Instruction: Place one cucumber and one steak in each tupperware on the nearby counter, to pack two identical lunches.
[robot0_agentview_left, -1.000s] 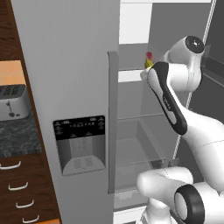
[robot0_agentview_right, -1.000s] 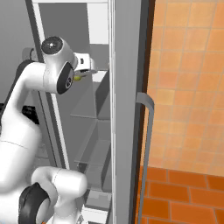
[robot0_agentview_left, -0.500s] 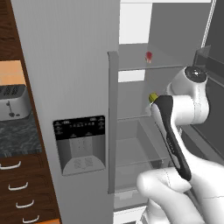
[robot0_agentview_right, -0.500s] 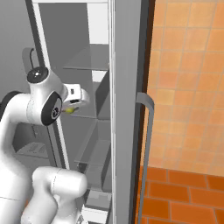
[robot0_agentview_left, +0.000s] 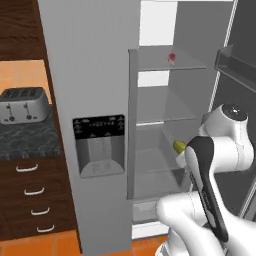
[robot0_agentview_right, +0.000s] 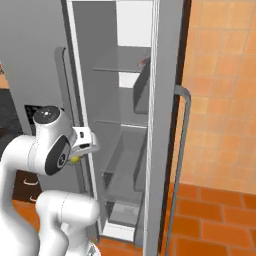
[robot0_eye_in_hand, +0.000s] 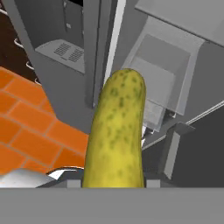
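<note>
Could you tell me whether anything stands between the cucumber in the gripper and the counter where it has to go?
The gripper holds the yellow-green cucumber in front of the open fridge. The counter lies to the left, beyond the closed fridge door with its dispenser, which juts between them.

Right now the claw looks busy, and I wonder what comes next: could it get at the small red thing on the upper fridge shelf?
Probably not yet. The claw is shut on the cucumber, so it has no free grip. The way itself looks free: the red piece sits alone on its shelf with the fridge open.

Cucumber (robot0_agentview_left: 179, 146) tip beside white arm (robot0_agentview_left: 220, 150)
</note>
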